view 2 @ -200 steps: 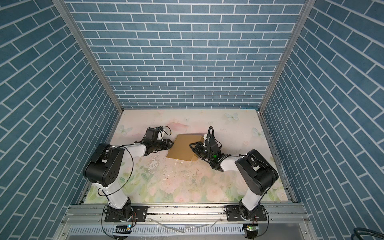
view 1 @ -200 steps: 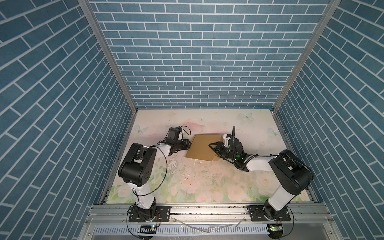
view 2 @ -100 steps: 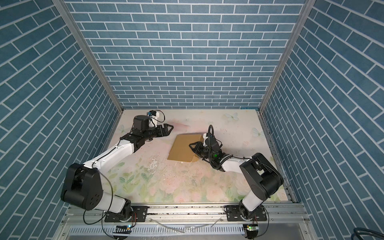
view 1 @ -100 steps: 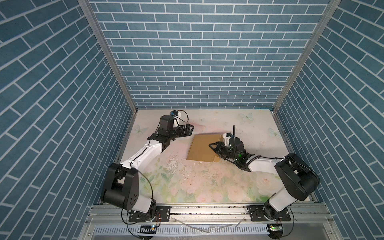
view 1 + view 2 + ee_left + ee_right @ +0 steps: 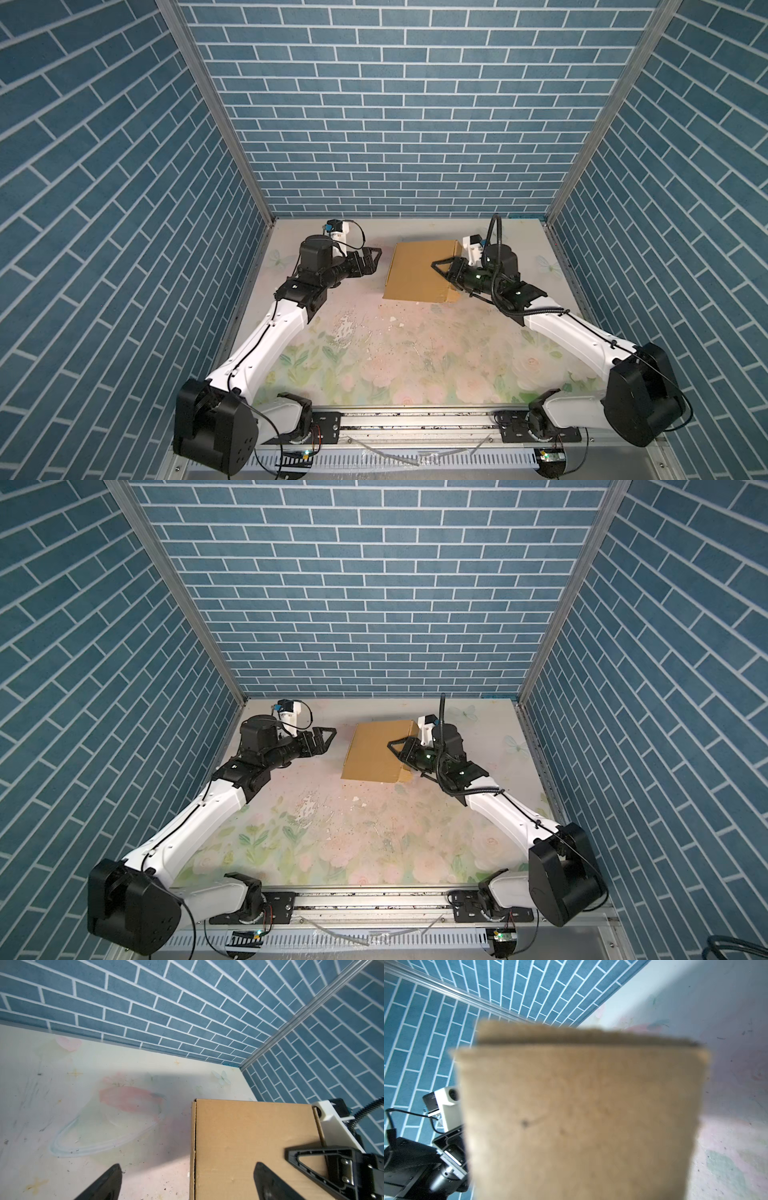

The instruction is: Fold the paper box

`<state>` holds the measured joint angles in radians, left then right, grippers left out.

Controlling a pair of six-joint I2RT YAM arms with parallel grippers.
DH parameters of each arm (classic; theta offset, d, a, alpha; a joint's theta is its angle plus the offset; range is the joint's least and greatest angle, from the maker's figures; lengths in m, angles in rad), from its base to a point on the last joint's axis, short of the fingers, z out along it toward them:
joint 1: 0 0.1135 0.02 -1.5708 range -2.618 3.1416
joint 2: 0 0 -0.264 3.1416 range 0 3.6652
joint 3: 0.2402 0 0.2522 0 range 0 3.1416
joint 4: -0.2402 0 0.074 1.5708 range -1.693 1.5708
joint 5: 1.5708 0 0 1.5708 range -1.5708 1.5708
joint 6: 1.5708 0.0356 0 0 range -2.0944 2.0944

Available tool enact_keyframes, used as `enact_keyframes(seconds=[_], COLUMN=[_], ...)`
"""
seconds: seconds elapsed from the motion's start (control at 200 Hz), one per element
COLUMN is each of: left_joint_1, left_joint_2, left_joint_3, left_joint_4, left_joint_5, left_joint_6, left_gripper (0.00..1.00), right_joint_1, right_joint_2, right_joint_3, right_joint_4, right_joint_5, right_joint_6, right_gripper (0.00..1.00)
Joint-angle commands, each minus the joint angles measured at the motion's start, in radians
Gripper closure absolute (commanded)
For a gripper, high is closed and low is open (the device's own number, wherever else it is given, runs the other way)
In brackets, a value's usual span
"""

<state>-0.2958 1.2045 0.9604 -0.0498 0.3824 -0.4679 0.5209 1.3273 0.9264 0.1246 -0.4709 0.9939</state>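
Black and wide apart, the fingers of the left claw point(image 5: 371, 262) point(image 5: 323, 739) point(image 5: 187, 1165) hang over the floral desk, a little left of the middle. They point at the left edge of the paper box point(image 5: 415, 270) point(image 5: 374, 750) point(image 5: 249, 1136) point(image 5: 581, 1115) and stay just clear of it. The box is folded shut, with a plain brown cardboard lid, and is held up above the desk, a little right of the middle. On its right edge the right claw point(image 5: 444, 272) point(image 5: 400, 752) is clamped: one triangular finger point(image 5: 311, 1155) lies flat on the lid, and the other is hidden by cardboard. In the right wrist view the blurred box fills the middle.
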Motion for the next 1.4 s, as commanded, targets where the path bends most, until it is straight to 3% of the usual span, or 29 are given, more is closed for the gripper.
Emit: enact_keyframes(seconds=[0.0,0.16,0.29,0.445,0.61,0.84,0.97,1.39], left_joint_1=[0.015,0.021,0.025,0.036,0.036,0.035,0.013,-0.022], left_joint_2=[-0.02,-0.001,0.051,0.077,0.177,0.429,0.49,0.47], left_joint_3=[-0.021,-0.029,-0.077,-0.151,-0.24,-0.286,-0.266,-0.229], left_joint_4=[0.044,0.082,0.261,0.441,0.877,1.454,1.457,1.456], left_joint_5=[0.129,0.258,0.382,0.431,0.526,0.557,0.57,0.572], left_joint_6=[-0.025,-0.079,-0.18,-0.266,-0.51,-0.859,-0.854,-0.848], left_gripper=[0.0,0.0,0.0,0.01,0.0,0.0,0.0,0.0], right_joint_1=[-0.028,-0.042,-0.065,-0.104,-0.132,-0.153,-0.157,-0.159], right_joint_2=[-0.031,-0.049,-0.072,-0.076,-0.077,-0.051,-0.029,-0.002], right_joint_3=[0.093,0.227,0.297,0.345,0.379,0.445,0.471,0.524], right_joint_4=[-0.131,-0.356,-0.479,-0.554,-0.567,-0.587,-0.604,-0.66], right_joint_5=[-0.132,-0.171,-0.184,-0.212,-0.247,-0.279,-0.285,-0.276], right_joint_6=[-0.051,-0.169,-0.234,-0.251,-0.251,-0.254,-0.265,-0.31], right_gripper=[0.63,0.63,0.63,0.63,0.63,0.64,0.64,0.66])
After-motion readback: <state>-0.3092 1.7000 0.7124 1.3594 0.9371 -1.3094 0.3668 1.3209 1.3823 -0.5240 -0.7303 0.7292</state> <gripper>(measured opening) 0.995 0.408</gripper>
